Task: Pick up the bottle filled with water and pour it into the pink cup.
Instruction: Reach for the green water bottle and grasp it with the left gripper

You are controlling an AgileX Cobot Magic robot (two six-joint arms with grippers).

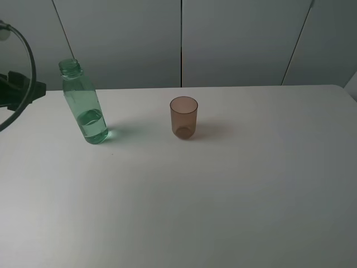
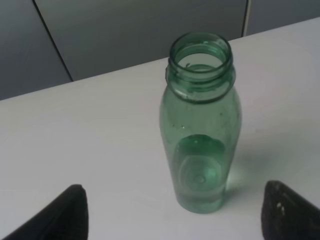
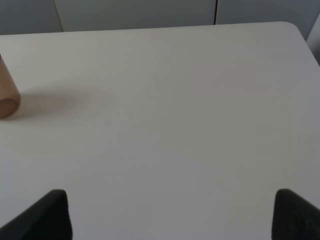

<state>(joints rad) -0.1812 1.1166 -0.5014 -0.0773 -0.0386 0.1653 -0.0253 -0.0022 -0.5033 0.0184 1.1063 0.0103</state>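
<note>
The green transparent bottle (image 1: 85, 106) stands upright and uncapped on the white table at the left, with water in its lower third. The pink cup (image 1: 183, 117) stands upright right of it, apart from it, and looks empty. In the left wrist view the bottle (image 2: 200, 130) stands just ahead of my left gripper (image 2: 174, 205), which is open with its fingers wide apart and not touching the bottle. My right gripper (image 3: 171, 205) is open and empty over bare table. The cup's edge (image 3: 6, 95) shows at the side of that view.
The white table (image 1: 223, 195) ends at a grey panelled wall (image 1: 223, 39) behind. A dark part of the left arm with a cable (image 1: 19, 89) sits at the far left edge, left of the bottle. The table's far right corner (image 3: 292, 27) shows in the right wrist view.
</note>
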